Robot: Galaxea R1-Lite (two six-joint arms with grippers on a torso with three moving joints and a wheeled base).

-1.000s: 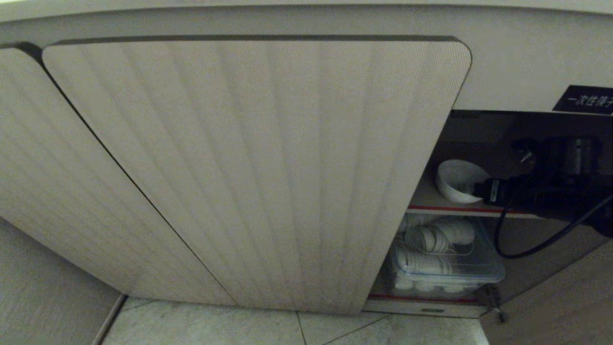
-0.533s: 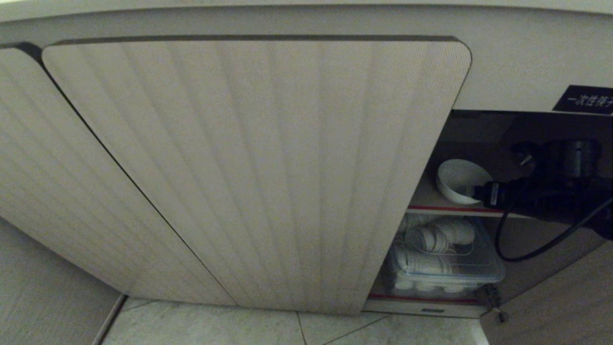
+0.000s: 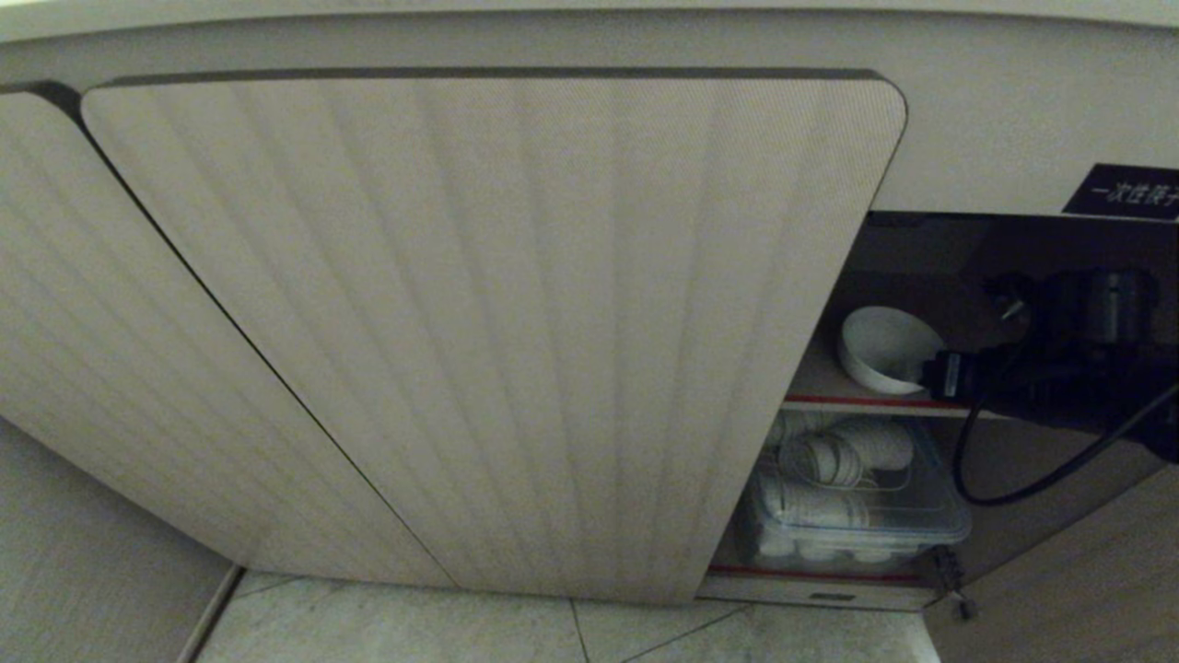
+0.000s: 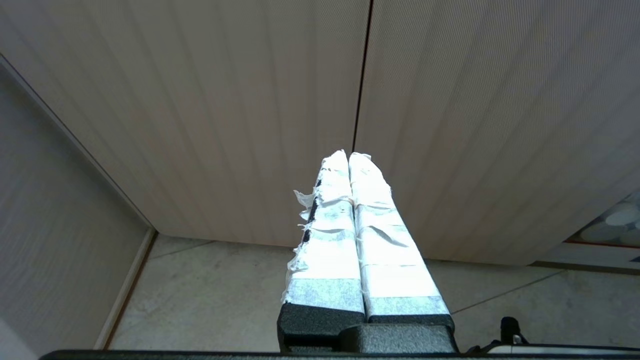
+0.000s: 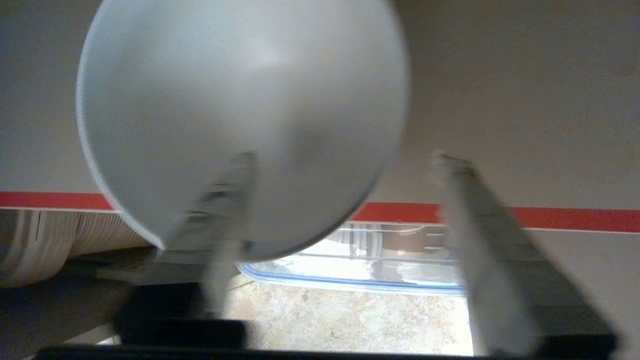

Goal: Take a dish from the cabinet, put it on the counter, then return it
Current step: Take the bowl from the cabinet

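Observation:
The dish (image 3: 880,345), a small white bowl, lies tilted on the upper shelf (image 3: 857,402) of the cabinet (image 3: 507,322), behind the shelf's red front edge. My right gripper (image 3: 928,373) reaches in from the right and meets the bowl's near rim. In the right wrist view the dish (image 5: 240,100) fills the upper left. My right gripper (image 5: 345,162) is open: one blurred finger (image 5: 235,185) lies across the bowl and the other (image 5: 460,200) is clear of it. My left gripper (image 4: 348,156) is shut and empty, facing the closed ribbed doors. The counter's top is out of view.
On the lower shelf stands a clear box (image 3: 857,506) with a blue rim, holding ribbed paper cups. A black cable (image 3: 1013,479) loops below my right arm. A black label (image 3: 1128,193) sits above the opening. The open door (image 3: 1087,571) is on the right, above the tiled floor (image 3: 553,635).
The right gripper's black body has shifted only very slightly beside the bowl. The bowl, the doors and the left arm are where they were.

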